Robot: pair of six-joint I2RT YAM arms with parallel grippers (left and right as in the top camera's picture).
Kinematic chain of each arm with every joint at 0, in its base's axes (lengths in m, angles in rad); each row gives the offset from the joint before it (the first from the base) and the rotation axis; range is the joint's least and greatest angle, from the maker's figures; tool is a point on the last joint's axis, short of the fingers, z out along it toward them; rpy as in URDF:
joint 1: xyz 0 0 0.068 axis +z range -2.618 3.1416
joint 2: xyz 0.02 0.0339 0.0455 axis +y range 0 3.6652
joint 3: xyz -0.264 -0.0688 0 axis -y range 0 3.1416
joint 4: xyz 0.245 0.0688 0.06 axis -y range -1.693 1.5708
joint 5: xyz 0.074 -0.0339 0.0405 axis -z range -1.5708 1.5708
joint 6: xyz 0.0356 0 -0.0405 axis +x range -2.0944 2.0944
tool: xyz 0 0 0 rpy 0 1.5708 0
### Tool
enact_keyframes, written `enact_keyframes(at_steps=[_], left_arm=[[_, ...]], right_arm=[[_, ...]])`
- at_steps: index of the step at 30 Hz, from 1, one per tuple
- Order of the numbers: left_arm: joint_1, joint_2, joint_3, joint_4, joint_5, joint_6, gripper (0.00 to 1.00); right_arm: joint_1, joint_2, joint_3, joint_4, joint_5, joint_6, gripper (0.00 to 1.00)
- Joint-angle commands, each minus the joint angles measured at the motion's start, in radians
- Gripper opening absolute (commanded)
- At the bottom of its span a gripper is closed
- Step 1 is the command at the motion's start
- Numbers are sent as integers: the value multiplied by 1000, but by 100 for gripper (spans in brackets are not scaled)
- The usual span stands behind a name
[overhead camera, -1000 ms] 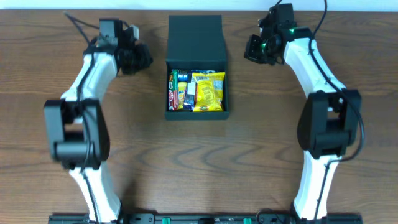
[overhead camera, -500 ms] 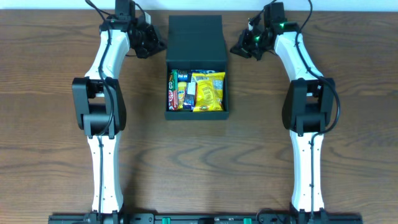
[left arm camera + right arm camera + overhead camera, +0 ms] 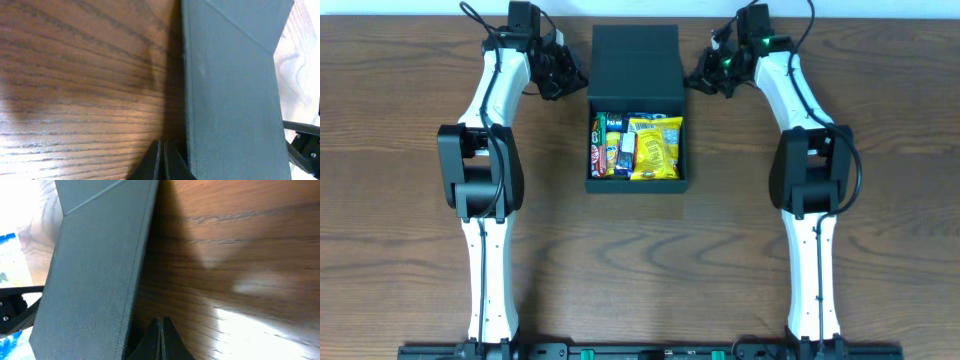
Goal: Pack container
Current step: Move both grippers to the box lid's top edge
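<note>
Top-down overhead; wrist cameras close beside container (image 3: 635,60)

left gripper (image 3: 572,77): black
right gripper (image 3: 701,79): black; green light (image 3: 765,42) behind it on my wrist
arms (image 3: 485,110): white shells, black joints
container (image 3: 635,60): matte black, teal-tinted, plain, between my grippers
table (image 3: 400,120): brown wood, darker grain lines
packet (image 3: 655,147): yellow, dark print, nearer my right gripper
bar (image 3: 595,155): red and white, nearer my left gripper

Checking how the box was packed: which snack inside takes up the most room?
The yellow packet, filling the right side of the box; the others are narrow bars, some standing side by side to its left and a blue one lying across the back.
</note>
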Motion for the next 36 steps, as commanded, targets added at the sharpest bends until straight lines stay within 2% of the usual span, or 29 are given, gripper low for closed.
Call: enact_keyframes(at_steps=[1, 17, 23, 36], left_arm=[[2, 30, 28, -3, -18, -9, 6], [-19, 30, 26, 27, -10, -9, 6], [-19, 30, 26, 44, -5, -8, 6], [18, 19, 28, 163, 216, 73, 6]], right_arm=[[18, 14, 24, 3, -16, 10, 1], [36, 14, 24, 86, -99, -14, 1], [36, 14, 24, 137, -213, -94, 1], [-27, -8, 28, 161, -434, -203, 1]])
